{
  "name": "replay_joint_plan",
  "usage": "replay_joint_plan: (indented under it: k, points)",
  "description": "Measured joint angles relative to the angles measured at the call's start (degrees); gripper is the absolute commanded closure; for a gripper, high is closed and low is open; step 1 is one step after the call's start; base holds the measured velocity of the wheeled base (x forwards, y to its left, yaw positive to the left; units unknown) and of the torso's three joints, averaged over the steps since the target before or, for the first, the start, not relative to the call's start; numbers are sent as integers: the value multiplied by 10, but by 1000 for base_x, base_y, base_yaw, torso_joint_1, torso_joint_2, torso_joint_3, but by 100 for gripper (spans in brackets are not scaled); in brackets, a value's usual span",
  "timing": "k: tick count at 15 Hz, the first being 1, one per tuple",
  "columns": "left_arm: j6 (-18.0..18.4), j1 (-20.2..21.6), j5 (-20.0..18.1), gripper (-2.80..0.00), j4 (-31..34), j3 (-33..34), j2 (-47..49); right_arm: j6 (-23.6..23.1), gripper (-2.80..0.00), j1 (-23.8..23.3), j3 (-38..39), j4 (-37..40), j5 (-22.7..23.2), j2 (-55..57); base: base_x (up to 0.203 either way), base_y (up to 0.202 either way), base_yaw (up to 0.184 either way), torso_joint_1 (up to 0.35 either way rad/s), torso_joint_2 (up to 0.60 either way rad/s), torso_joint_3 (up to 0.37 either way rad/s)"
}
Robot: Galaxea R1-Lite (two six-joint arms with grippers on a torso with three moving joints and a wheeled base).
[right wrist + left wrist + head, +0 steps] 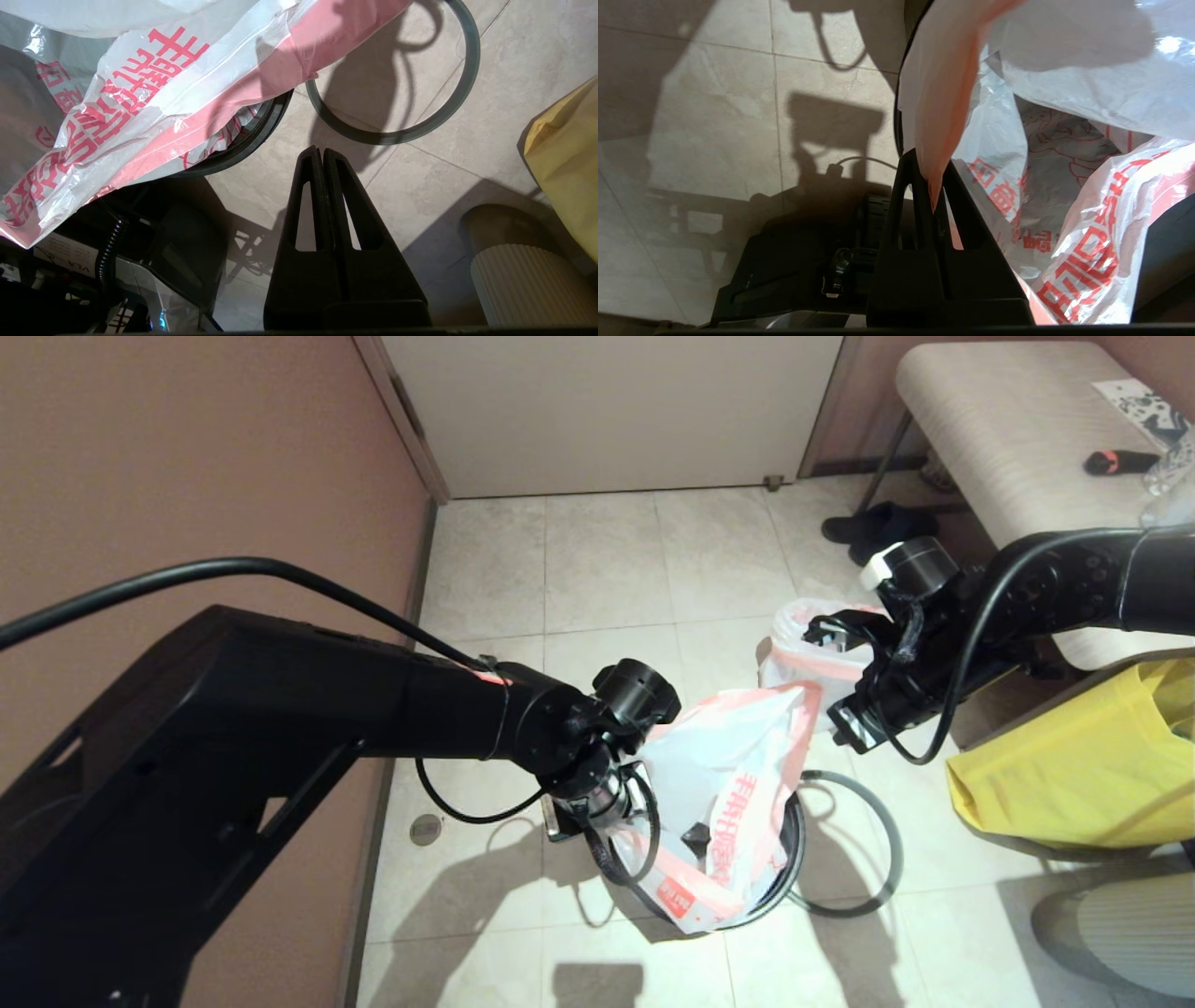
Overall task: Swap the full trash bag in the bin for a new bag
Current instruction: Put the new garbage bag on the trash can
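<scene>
The new bag (738,784), limp translucent white plastic with a pink-red band and red print, hangs over and into the bin (794,849), a small black wastebasket on the tiled floor. My left gripper (930,179) is at the bin's left side, shut on the bag's pink rim band and holding it up. The bin's grey ring (882,845) lies on the floor, just right of the bin. My right gripper (322,151) hovers over the floor between the bin (252,137) and the ring (420,130), shut and holding nothing. The full trash bag (798,644) sits on the floor behind the bin.
A big yellow bag (1074,765) stands at the right, with a ribbed cream object (1130,924) in front of it. A padded bench (1008,429) and dark shoes (873,527) are at the back right. A brown wall (187,476) runs along the left.
</scene>
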Motion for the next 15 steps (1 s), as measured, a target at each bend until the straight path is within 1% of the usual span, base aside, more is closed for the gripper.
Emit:
replay_joint_plan:
  k: [1, 2, 4, 5, 7, 8, 9, 10, 12, 13, 15]
  points:
    - [-1, 0, 0, 0, -1, 12, -5, -1, 0, 2, 4, 0, -2, 0, 0, 0, 0, 0, 0, 0]
    - [-1, 0, -2, 0, -2, 19, -8, -4, -280, 6, 10, 0, -3, -1, 0, 0, 0, 0, 0, 0]
    - [-2, 1, -2, 0, -3, 25, -11, -28, -280, 11, 27, -4, -6, -5, 0, 0, 0, 0, 0, 0]
    - [-2, 1, -3, 0, -4, 26, -12, -32, -280, 13, 34, -16, -4, -7, 0, 0, 0, 0, 0, 0]
    - [-2, 1, -3, 0, -4, 25, -14, -33, -280, 16, 51, -65, 10, -3, 0, 0, 0, 0, 0, 0]
    - [-1, 1, -3, 0, -4, 24, -14, -34, -280, 14, 62, -103, 23, 3, 0, 0, 0, 0, 0, 0]
    - [-1, 1, -3, 0, -4, 24, -14, -36, -280, 10, 77, -147, 44, 11, 0, 0, 0, 0, 0, 0]
    - [-1, 1, -3, 0, -4, 23, -14, -42, -280, 3, 93, -190, 75, 18, 0, 0, 0, 0, 0, 0]
    - [-1, 1, -3, 0, -4, 21, -15, -47, -280, -12, 108, -250, 130, 35, 0, 0, 0, 0, 0, 0]
    - [-1, 1, -3, 0, -4, 21, -16, -46, -280, -20, 111, -273, 150, 45, 0, 0, 0, 0, 0, 0]
    - [-1, 1, -3, 0, -3, 21, -17, -46, -280, -30, 114, -303, 164, 60, 0, 0, 0, 0, 0, 0]
